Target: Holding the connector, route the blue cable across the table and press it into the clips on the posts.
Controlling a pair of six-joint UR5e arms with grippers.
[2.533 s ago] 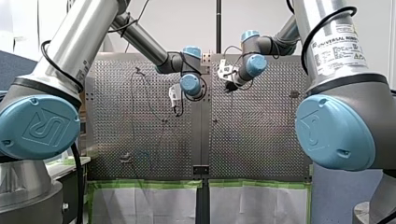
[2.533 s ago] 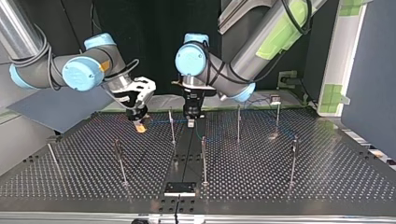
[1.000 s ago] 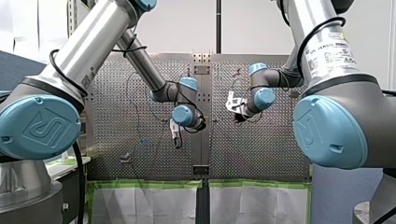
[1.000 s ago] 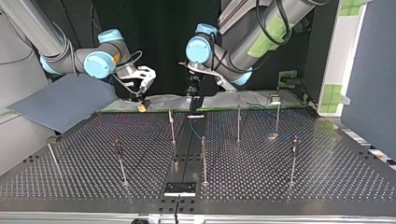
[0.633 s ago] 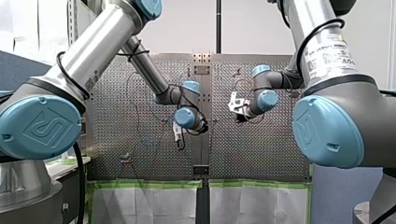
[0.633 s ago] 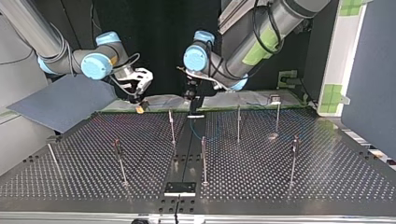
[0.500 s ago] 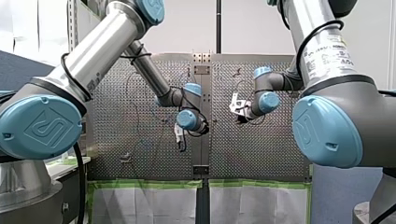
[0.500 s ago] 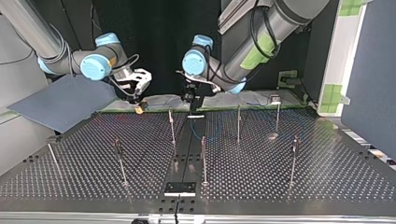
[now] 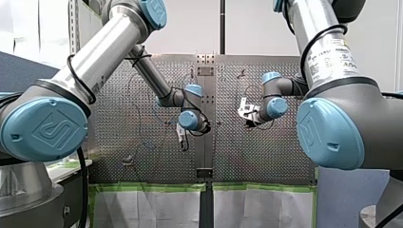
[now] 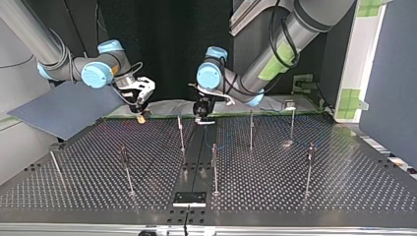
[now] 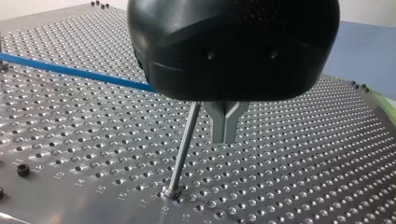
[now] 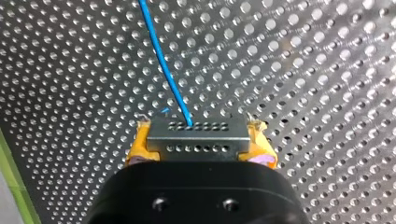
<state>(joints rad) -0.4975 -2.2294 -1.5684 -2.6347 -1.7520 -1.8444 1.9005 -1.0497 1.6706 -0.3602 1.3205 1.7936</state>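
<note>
- Right arm [image 10: 59, 69]: in the top view you see it come in from the upper left. Its forearm slopes down to the wrist, and the right gripper [image 10: 141, 117] tilts downward over the far edge of the table [image 10: 295, 187].
- Right gripper: in the right wrist view, the yellow pads [image 12: 140, 147] are clamped on both ends of the connector [image 12: 198, 136]. The connector lies crosswise between them, above the perforated surface.
- Blue cable [image 12: 163, 60]: it leaves the connector's face and runs away ahead of the gripper over the table.
- Left arm [image 10: 275, 54]: in the top view it comes in from the upper right. The left gripper [image 10: 201, 118] points down near the table's middle seam, at the far edge.
- Left gripper: in the left wrist view, the metal fingers [image 11: 218, 126] meet at their tips, and you can see nothing held between them.
- Post [image 11: 183, 149]: it stands just beside those fingers. The blue cable passes behind the gripper body there, and you cannot tell whether it touches the post.
- In the front view the two grippers are apart, one on each side of the middle seam.
</note>
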